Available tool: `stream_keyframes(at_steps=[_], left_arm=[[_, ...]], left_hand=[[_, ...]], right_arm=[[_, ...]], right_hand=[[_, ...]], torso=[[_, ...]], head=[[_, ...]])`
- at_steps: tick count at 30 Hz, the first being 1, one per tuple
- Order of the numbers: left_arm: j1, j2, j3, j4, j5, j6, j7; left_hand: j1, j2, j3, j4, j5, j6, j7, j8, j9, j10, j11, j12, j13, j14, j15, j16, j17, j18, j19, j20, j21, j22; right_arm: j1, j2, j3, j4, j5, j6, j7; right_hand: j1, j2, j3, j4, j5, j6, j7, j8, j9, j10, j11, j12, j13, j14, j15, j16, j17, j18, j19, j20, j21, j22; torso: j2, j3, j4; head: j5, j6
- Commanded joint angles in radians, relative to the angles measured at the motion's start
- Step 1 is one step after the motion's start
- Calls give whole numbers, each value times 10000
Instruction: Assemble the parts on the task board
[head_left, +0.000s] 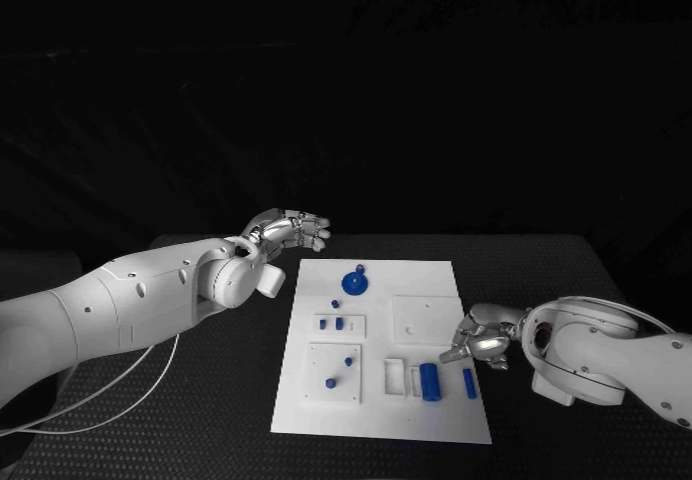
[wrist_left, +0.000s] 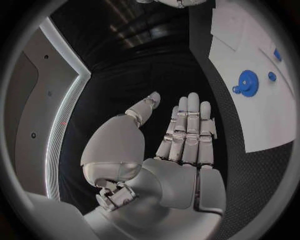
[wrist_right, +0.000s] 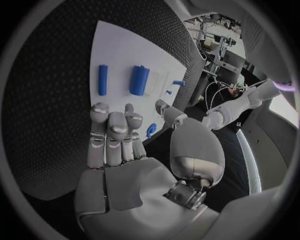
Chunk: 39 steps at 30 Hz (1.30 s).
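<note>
**A:** How many pieces did you have on the task board (head_left: 433, 280)?

**B:** You had one flat white rectangular board lying in the middle of the black, finely textured bench (head_left: 188, 400). On it I counted one blue gear (head_left: 355, 283), round and toothed, near the far end; one thick blue cylinder (head_left: 428, 380) and one thinner blue rod (head_left: 469, 383) lying side by side near the right edge at the near end. There were also several small blue pegs (head_left: 335, 323) on the raised white blocks along the left side; they were too small for you to count surely.

**A:** And the blocks?

**B:** Two raised white squarish plates, smooth and matte, a small block and two open trays were set on the board.

**A:** What were your hands doing?

**B:** Your left hand (head_left: 293, 232) hung above the bench just past the board's far left corner, silver fingers loosely curled but apart, holding nothing; its wrist camera showed the fingers (wrist_left: 187, 125) stretched out side by side. Your right hand (head_left: 483, 340) was at the board's right edge, near the rod, fingers (wrist_right: 112, 125) spread and gripping nothing.
</note>
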Motion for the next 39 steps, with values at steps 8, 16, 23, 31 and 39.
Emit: stream_keyframes(at_steps=[8,16,23,31,39], left_arm=[[-7,34,6,33,10,154,110],[-7,19,6,48,10,158,105],[-7,10,6,57,10,162,95],[-6,25,6,67,10,176,92],[-6,33,6,78,10,186,78]], left_hand=[[-85,-46,-3,45,2,-64,-11,-6,-7,-64,-12,1,-15,25,33,-73,24,85,34,53,-67,21],[-88,-47,-5,47,1,-65,-11,-5,-7,-64,-12,1,-16,23,34,-81,31,85,34,53,-70,25],[-93,-47,-8,51,0,-66,-11,-4,-7,-64,-12,2,-17,22,35,-88,38,85,35,54,-72,29],[-95,-47,-9,55,-1,-68,-11,-3,-7,-65,-12,2,-18,24,35,-96,48,85,35,54,-76,34],[-98,-46,-11,58,-2,-70,-11,-3,-8,-67,-11,2,-19,24,35,-104,57,86,36,54,-79,39]], right_arm=[[-203,260,-289,-97,519,-5,-1226],[-464,759,-297,-300,518,-334,-1238],[-654,970,-298,-536,506,-402,-1218],[-817,1329,-306,-757,331,-508,-1250],[-894,1566,-312,-902,226,-489,-1263]], right_hand=[[-543,107,35,62,-14,211,-28,78,159,-409,-63,138,273,-64,-42,121,110,380,18,-205,213,191],[-818,-82,143,68,-13,156,-12,-37,140,-379,-49,132,352,-59,-31,141,132,380,9,-218,289,178],[-934,-120,205,84,-12,174,-11,-66,139,-362,-48,127,385,-52,-28,148,139,380,9,-219,321,173],[-948,-147,237,46,-12,182,-10,-81,140,-360,-47,121,404,-51,-27,150,141,380,3,-218,338,171],[-928,-62,318,-82,-12,213,-11,-103,147,-347,-46,113,444,-41,-24,160,146,380,-6,-208,381,172]], torso=[[-30,-31,-29],[-22,-30,-7],[-22,-39,-8],[-23,-36,-21],[-21,-34,-33]], head=[[-107,-101],[-117,-171],[-69,-205],[-24,-248],[18,-296]])
